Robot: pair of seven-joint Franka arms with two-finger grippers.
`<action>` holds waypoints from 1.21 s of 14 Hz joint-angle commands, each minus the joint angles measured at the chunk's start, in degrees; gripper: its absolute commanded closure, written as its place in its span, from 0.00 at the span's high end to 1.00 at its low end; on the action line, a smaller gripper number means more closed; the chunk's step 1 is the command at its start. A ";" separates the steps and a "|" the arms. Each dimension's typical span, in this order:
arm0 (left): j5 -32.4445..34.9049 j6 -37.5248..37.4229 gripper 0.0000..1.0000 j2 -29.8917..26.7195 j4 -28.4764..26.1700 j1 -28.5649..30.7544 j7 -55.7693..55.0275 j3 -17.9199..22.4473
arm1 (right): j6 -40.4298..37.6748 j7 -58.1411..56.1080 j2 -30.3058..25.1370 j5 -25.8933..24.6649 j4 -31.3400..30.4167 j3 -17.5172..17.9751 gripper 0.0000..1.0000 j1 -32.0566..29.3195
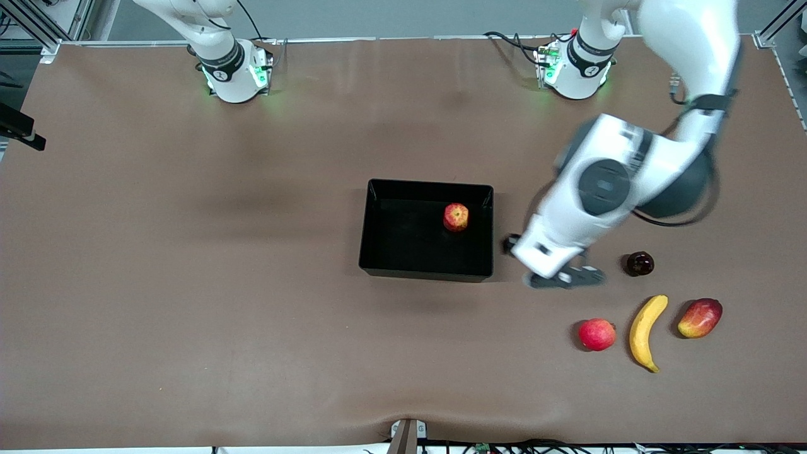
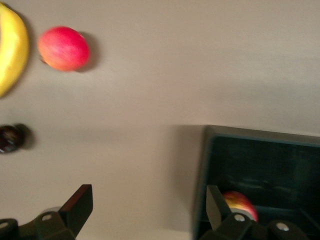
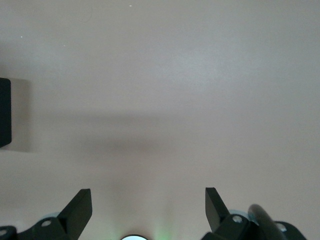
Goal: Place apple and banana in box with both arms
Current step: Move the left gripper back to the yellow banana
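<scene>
Apple (image 1: 456,217) rests inside the box (image 1: 378,252), close to the wall toward the left arm's end of the worktop (image 1: 189,284). The left arm reaches out from its base, elbow bent high and forearm angled down, so that the left tool (image 1: 547,265) hangs over bare worktop just beside the box, between it and a dark round fruit (image 1: 639,263); its fingers (image 2: 77,205) stand wide apart and hold nothing. The banana (image 1: 647,331) lies on the worktop nearer the front camera, between a pinkish-red apple (image 1: 596,334) and a red-yellow mango-like fruit (image 1: 700,318), apart from both. The right arm waits by its base; the right tool (image 3: 148,207) is spread wide and empty above plain worktop, a corner of the box showing at the edge of its wrist view.
</scene>
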 commanded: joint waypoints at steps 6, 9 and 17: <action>0.84 13.02 1.00 8.37 0.36 15.78 36.22 -0.25 | -0.99 -0.67 0.35 0.07 0.63 0.77 1.00 -1.59; 2.76 19.26 1.00 10.92 0.35 16.31 48.09 2.72 | -1.08 -0.67 0.35 0.07 0.63 0.77 1.00 -1.59; 10.42 31.32 1.00 19.62 0.09 18.68 51.82 3.97 | -1.17 -0.67 0.44 0.16 0.63 0.77 1.00 -1.94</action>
